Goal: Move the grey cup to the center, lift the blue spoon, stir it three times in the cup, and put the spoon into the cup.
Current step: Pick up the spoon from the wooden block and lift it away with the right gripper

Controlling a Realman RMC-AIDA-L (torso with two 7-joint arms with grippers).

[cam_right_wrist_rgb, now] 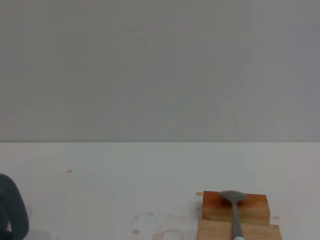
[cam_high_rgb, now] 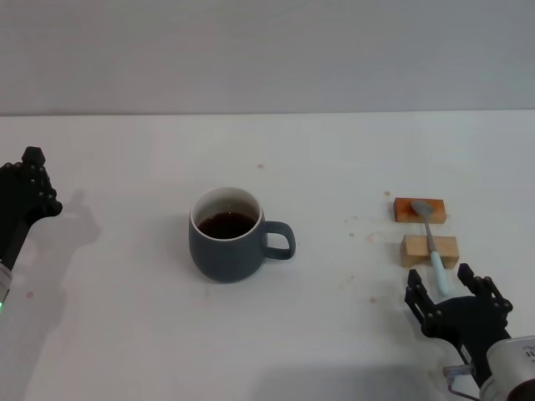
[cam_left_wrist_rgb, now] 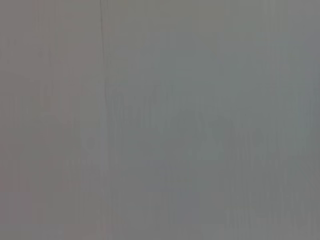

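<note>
Grey cup (cam_high_rgb: 226,245) w/ dark liquid sat mid-table, blue spoon (cam_high_rgb: 431,243) lay across two wooden blocks (cam_high_rgb: 429,250); right gripper (cam_high_rgb: 458,299), fingers spread, empty, hovered at handle end, likely needing to close next; left gripper (cam_high_rgb: 32,180) parked at table edge, finger state unclear.

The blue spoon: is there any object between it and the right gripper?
Nothing visible. The right gripper is open just behind the handle end of the blue spoon, which lies across two wooden blocks.

Bright, even light; soft shadows; sharp focus.
</note>
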